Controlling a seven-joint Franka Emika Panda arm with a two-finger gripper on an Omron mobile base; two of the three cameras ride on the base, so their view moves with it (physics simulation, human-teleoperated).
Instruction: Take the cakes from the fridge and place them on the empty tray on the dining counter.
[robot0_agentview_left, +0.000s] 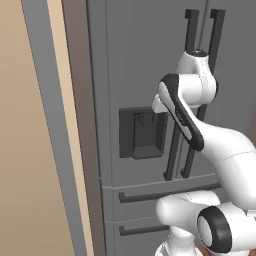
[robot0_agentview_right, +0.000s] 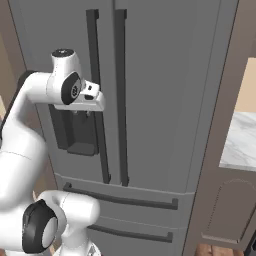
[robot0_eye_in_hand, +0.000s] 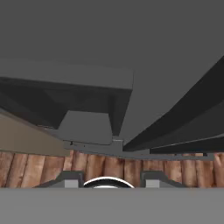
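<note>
The fridge (robot0_agentview_right: 150, 75) is closed, so the cakes presumably sit behind its doors. The gripper (robot0_agentview_right: 86, 113) hangs against the left door, just beside the left handle (robot0_agentview_right: 97, 95), whose long axis runs vertical. Jaws stand wide open, holding nothing.

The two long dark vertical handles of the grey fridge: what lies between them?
In the right base view, only the thin centre seam of the closed doors lies between the two dark handles of the grey fridge.

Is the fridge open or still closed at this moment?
Closed. Both doors of the fridge lie flush, their dark handles parallel side by side, with no gap between them. The gripper is at the left handle.
</note>
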